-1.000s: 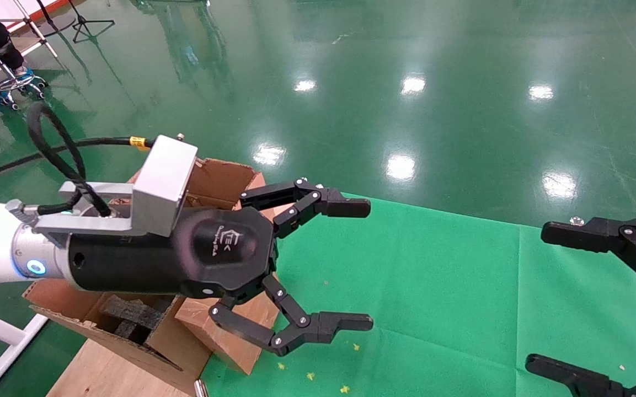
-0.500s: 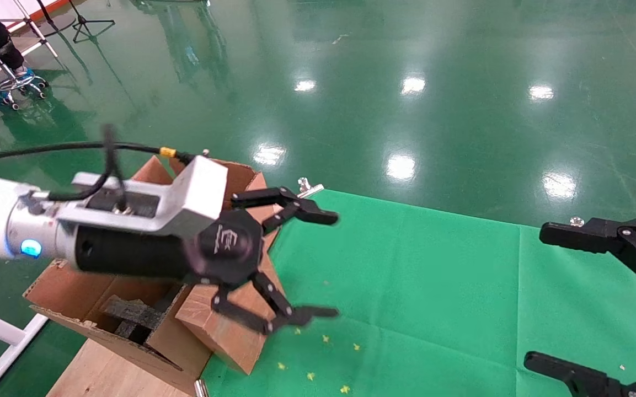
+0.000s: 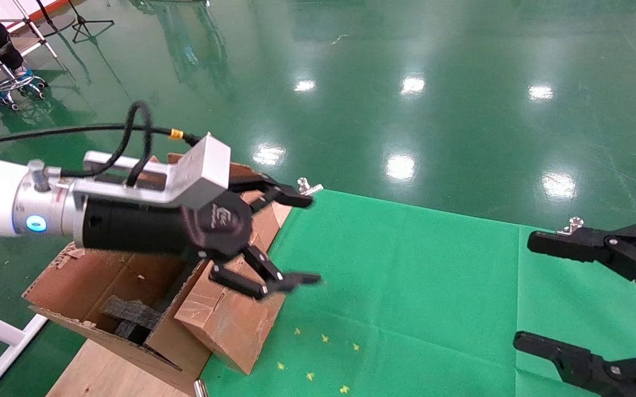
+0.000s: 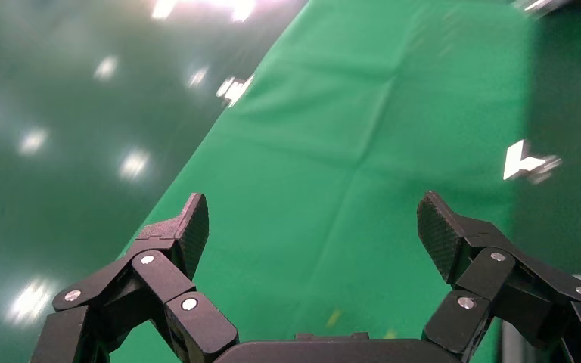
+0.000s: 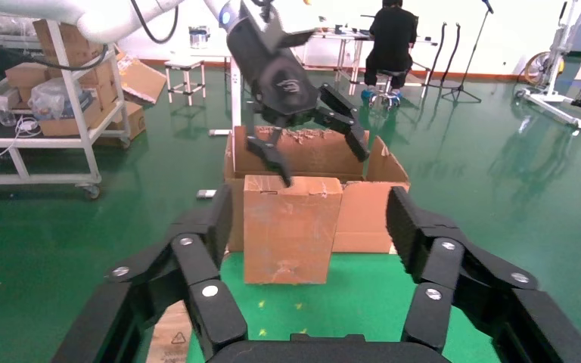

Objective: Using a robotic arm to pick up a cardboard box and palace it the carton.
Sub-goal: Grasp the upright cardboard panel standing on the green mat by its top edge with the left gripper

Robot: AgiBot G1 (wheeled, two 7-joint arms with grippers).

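Hovering above the cardboard box, the left end effector is spread wide and empty. The box leans against the carton. The right end effector, parked aside, gapes too.

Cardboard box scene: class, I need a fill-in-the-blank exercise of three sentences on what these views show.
1. The left gripper hovers above the cardboard box with its fingers ____.
2. The cardboard box stands on the ____ cloth, against the carton.
3. The right gripper, at the cloth's other side, holds ____.

Missing words: open; green; nothing
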